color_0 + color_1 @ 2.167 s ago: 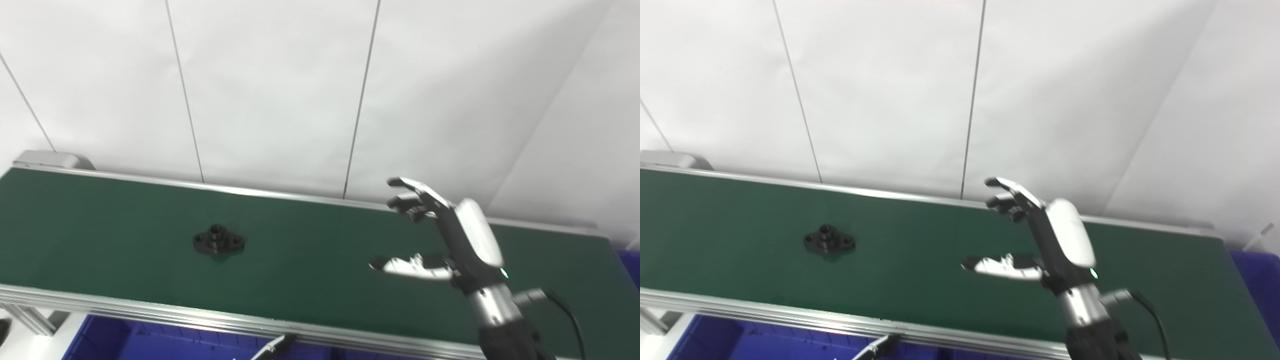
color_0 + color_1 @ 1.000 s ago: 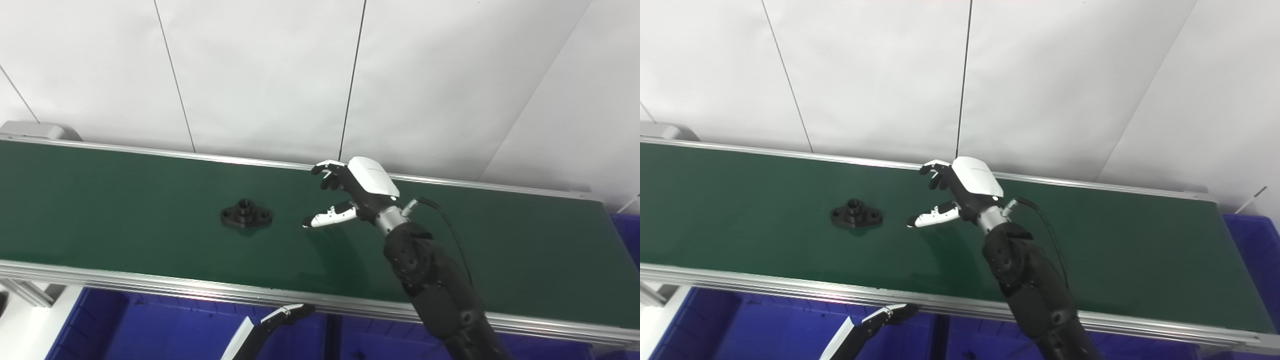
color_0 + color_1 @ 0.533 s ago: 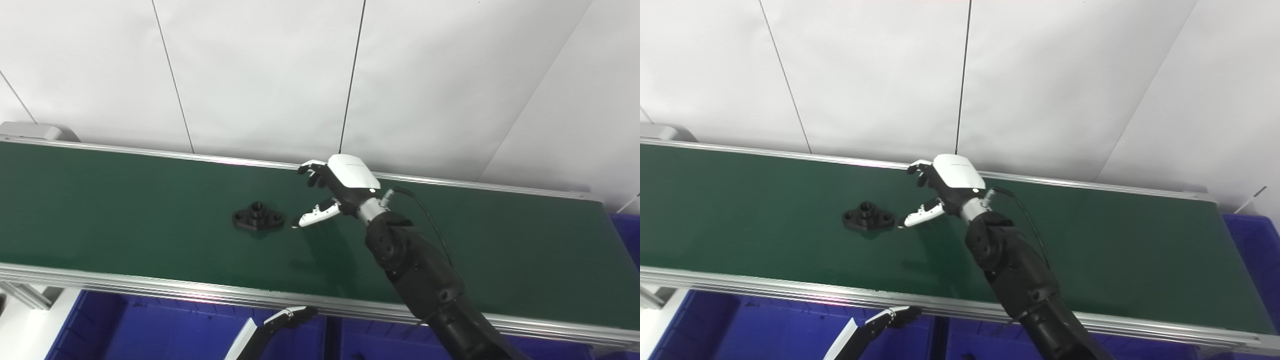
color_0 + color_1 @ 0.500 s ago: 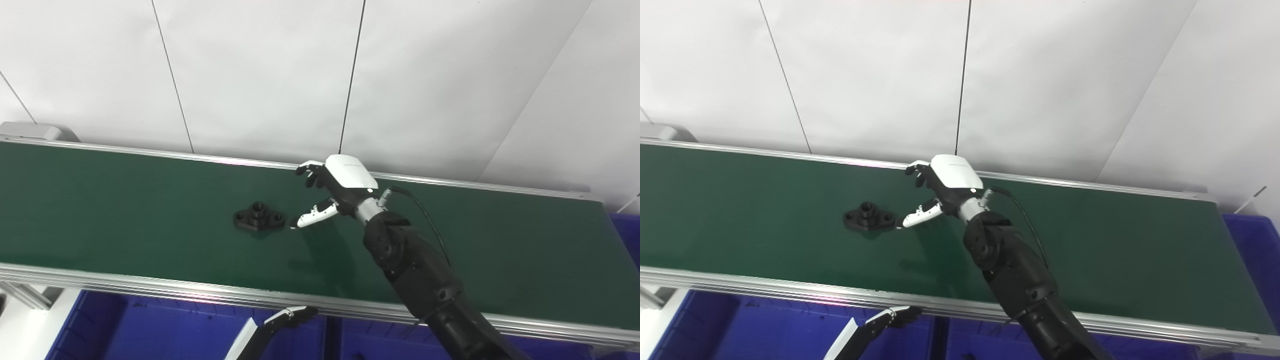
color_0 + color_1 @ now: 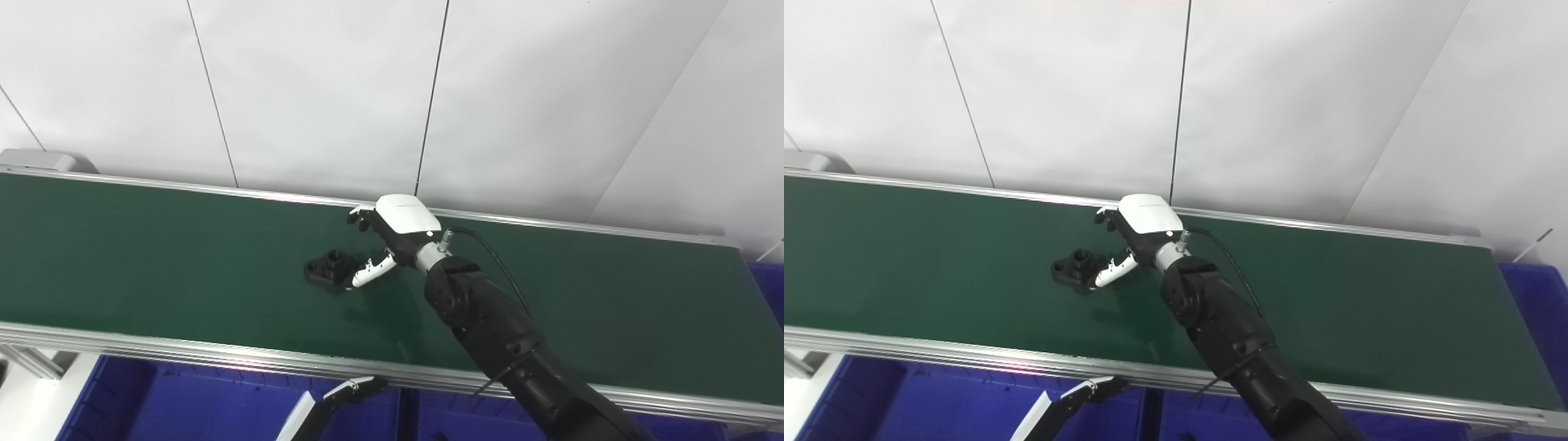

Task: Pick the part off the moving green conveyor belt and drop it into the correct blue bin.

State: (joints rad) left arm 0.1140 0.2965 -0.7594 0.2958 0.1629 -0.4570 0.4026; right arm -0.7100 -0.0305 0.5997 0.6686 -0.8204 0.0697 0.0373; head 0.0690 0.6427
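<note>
Grasp step: the right hand, fingers spread and holding nothing, reaches the black part lying mid-belt on the green conveyor belt (thumb tip just beside it). Next move, by judgement: close around the part, then lift.

conveyor belt: green, matt, faint sheen | belt rails: brushed silver metal | part: black, matt | right hand: glossy white shell, black-and-white fingers | right arm: matt black cover | blue bin: smooth plastic | wall panels: white, matt
</note>
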